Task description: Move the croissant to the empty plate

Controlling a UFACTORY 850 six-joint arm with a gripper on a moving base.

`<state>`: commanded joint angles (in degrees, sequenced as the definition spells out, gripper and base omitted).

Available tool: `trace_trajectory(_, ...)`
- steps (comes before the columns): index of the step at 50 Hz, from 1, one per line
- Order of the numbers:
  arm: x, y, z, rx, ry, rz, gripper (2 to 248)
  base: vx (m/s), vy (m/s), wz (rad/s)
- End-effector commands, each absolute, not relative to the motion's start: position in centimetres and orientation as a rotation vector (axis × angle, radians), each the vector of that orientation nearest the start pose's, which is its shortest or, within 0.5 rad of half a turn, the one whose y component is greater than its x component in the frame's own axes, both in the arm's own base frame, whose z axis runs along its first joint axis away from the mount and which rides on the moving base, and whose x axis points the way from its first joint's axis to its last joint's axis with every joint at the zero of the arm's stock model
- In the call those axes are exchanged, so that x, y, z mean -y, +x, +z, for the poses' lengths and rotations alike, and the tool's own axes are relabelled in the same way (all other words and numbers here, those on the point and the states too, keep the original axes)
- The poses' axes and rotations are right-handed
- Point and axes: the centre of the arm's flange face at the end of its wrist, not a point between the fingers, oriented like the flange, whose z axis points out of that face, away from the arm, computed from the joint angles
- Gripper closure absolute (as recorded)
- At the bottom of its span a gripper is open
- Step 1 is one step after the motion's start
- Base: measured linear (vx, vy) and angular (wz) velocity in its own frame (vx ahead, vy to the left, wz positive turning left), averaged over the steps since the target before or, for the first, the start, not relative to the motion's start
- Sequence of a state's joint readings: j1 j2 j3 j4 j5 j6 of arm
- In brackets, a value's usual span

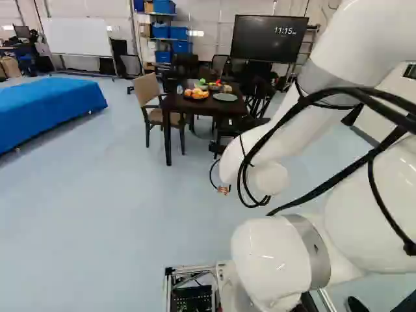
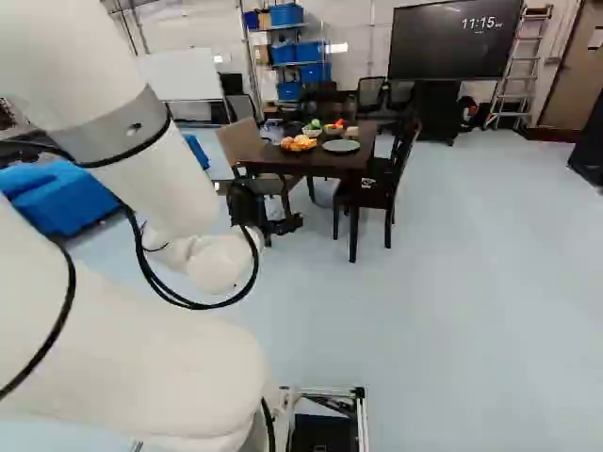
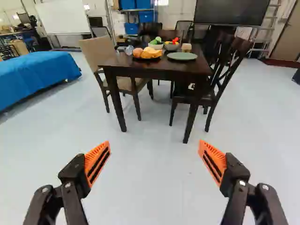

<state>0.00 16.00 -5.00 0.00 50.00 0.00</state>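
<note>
Gripper [image 3: 154, 145] spread wide and holding nothing, we should drive slowly to the surface [image 3: 161, 65], clear of the chairs [image 3: 96, 52]; the croissant likely sits among the food [image 3: 149, 53] beside the plate [image 3: 182, 56]

Small yellow-orange foods [image 3: 149, 53] atop the dark wooden table [image 3: 154, 73] blur together; left of it, a blue cloth-draped platform [image 1: 52, 104] is cut off

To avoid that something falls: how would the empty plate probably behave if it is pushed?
The empty plate lies low and wide, so would probably slide, not tip. Its even rim suggests it is stiff. Near an edge of the table, a strong push might drop it.
</note>
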Motion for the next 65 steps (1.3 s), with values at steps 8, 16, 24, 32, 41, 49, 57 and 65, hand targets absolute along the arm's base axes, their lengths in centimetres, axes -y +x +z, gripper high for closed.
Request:
trace_trajectory(8, 0.00, 27.03, 36.56, 0.000, -2.558, -1.824, 3, 0.000, 0.000, 0.000)
trace_trajectory(16, 0.00, 27.03, 36.56, 0.000, -2.558, -1.824, 3, 0.000, 0.000, 0.000)
trace_trajectory(24, 0.00, 27.03, 36.56, 0.000, -2.558, -1.824, 3, 0.000, 0.000, 0.000)
trace_trajectory(32, 0.00, 27.03, 36.56, 0.000, -2.558, -1.824, 3, 0.000, 0.000, 0.000)
trace_trajectory(41, 0.00, 27.03, 36.56, 0.000, -2.558, -1.824, 3, 0.025, 0.000, -0.001)
trace_trajectory(49, 0.00, 27.03, 36.56, 0.000, -2.558, -1.824, 3, 0.041, 0.000, -0.003)
trace_trajectory(57, 0.00, 27.03, 36.56, 0.000, -2.558, -1.824, 3, 0.063, 0.001, -0.004)
trace_trajectory(65, 0.00, 27.03, 36.56, 0.000, -2.558, -1.824, 3, 0.086, 0.001, -0.009)
